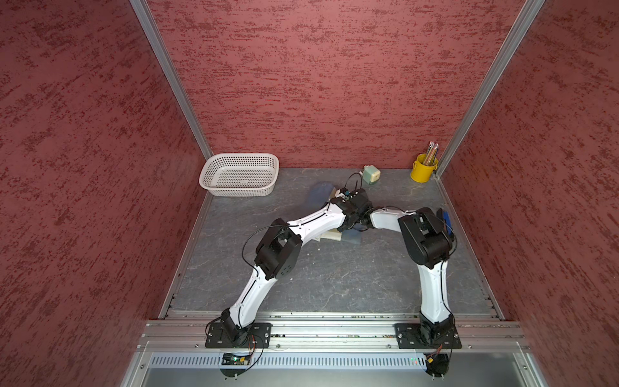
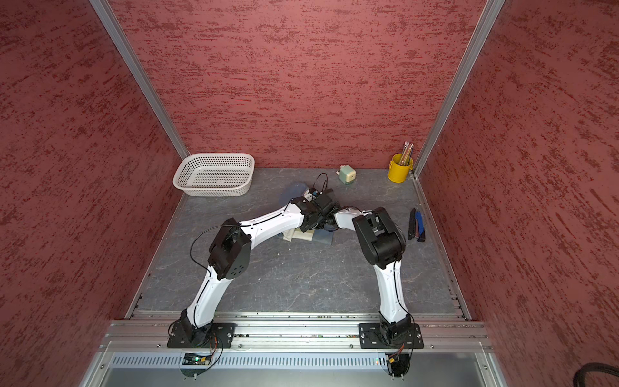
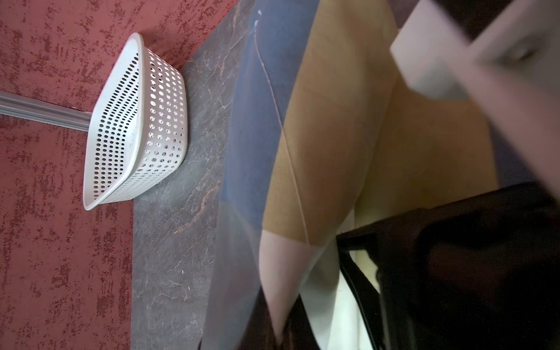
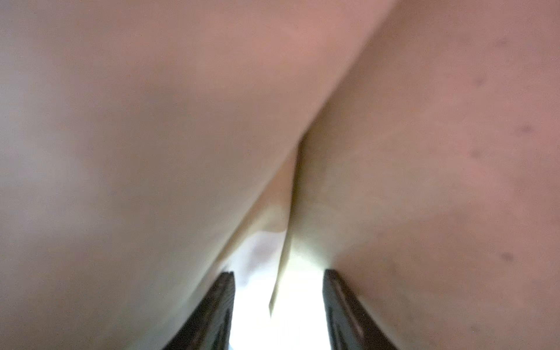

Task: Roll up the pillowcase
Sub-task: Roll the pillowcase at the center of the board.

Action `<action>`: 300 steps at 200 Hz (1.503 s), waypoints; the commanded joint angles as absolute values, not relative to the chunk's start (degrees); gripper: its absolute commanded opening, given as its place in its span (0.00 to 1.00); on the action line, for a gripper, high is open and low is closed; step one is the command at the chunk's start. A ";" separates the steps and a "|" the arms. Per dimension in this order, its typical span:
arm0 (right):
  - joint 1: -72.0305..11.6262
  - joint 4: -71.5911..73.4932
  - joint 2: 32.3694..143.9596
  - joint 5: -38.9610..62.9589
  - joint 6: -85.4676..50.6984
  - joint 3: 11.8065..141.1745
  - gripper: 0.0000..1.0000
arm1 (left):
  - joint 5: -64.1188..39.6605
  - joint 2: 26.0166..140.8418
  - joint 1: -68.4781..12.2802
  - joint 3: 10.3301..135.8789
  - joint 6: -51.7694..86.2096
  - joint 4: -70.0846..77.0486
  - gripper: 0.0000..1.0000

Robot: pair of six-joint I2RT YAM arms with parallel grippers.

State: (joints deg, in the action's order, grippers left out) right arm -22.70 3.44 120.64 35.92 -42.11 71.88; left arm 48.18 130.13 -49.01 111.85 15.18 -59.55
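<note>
Left claw [image 3: 280, 336]: pinched tight on a fold of the pillowcase [image 3: 327, 121], with cloth stretched ahead of it over the table [image 3: 175, 242], short of the basket [image 3: 157, 121]. Right claw [image 4: 278, 291]: spread, with a loose cloth edge between its fingers [image 4: 218, 312] and folds crowding close ahead. Probably a regrip mid-roll. Open the right off that edge, then let the left pinch go.

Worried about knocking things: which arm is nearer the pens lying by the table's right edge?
Right. The right arm's elbow stands just beside the pens, not touching; the left arm is far off on the opposite side, past the right forearm.
</note>
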 commanded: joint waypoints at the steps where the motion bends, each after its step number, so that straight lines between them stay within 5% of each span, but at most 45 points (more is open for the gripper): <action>1: -20.10 4.74 115.03 35.56 -39.23 65.92 0.62 | 49.13 131.40 -49.92 111.60 16.40 -62.14 0.05; 43: -19.00 -11.83 105.11 30.96 -28.89 64.77 0.59 | 49.63 130.57 -48.77 109.15 16.71 -61.77 0.04; 84: -17.79 -24.68 101.45 15.81 -29.46 65.04 0.27 | 49.02 127.90 -49.35 104.70 13.72 -56.88 0.02; 133: -16.44 -15.22 105.55 26.30 -32.24 65.24 0.28 | 43.06 130.01 -52.92 104.24 11.23 -51.39 0.05; 148: -16.44 -13.50 107.00 28.67 -33.46 66.47 0.28 | 40.77 130.69 -52.57 103.44 12.56 -50.94 0.16; 160: -16.44 -13.10 107.73 29.33 -33.80 67.45 0.28 | 39.78 130.08 -52.22 102.45 13.51 -50.90 0.51; 185: -16.44 -12.75 108.35 30.64 -34.28 69.01 0.28 | 37.70 124.06 -51.49 96.70 13.83 -46.81 0.70; 226: -16.59 -13.17 107.65 30.80 -34.61 70.46 0.28 | 23.01 103.63 -46.20 80.25 16.28 -29.62 0.81; 266: -17.50 -14.86 108.17 30.71 -34.06 72.73 0.28 | -3.14 83.32 -33.68 61.91 21.14 -7.79 0.85; 300: -22.24 -18.82 110.72 32.45 -31.36 80.72 0.26 | -14.74 83.44 -18.43 54.61 27.55 -4.34 0.84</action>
